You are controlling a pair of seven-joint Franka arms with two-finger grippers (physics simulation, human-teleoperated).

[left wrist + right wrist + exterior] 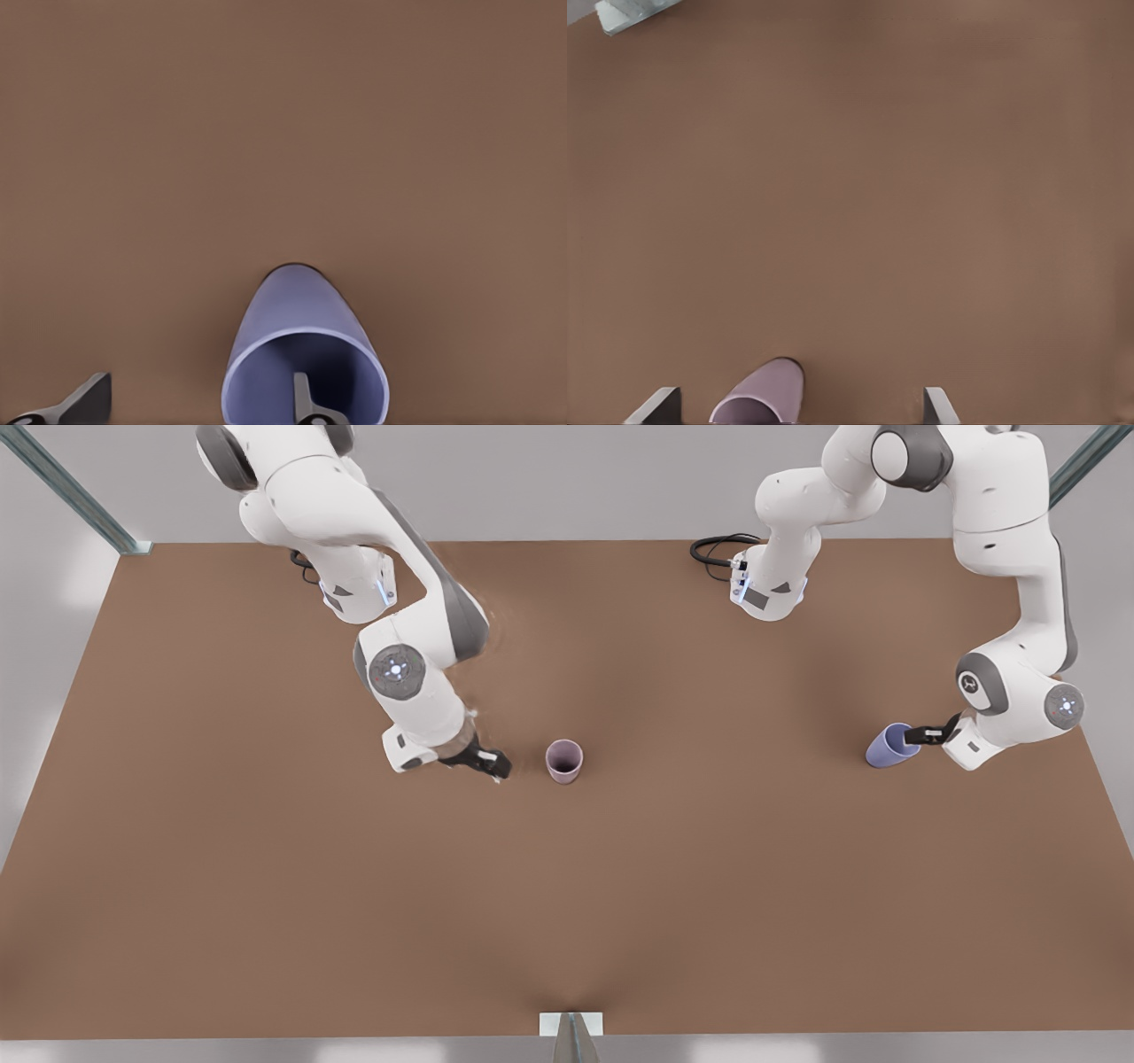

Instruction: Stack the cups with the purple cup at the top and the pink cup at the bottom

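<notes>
While the left gripper (921,735) straddles the purple cup's (890,746) rim at the front view's right, fingers not yet closed, the cup may tip. The right gripper (490,763), fingers released, waits beside the pink cup (563,761) mid-table (266,868).

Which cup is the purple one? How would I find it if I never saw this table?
Look at the big brown table and go to the front view's right side. There the left gripper has one finger inside the purple cup, with its jaws open. It is bluish lavender, while the pink cup stands alone near the middle, beside the right gripper.
</notes>
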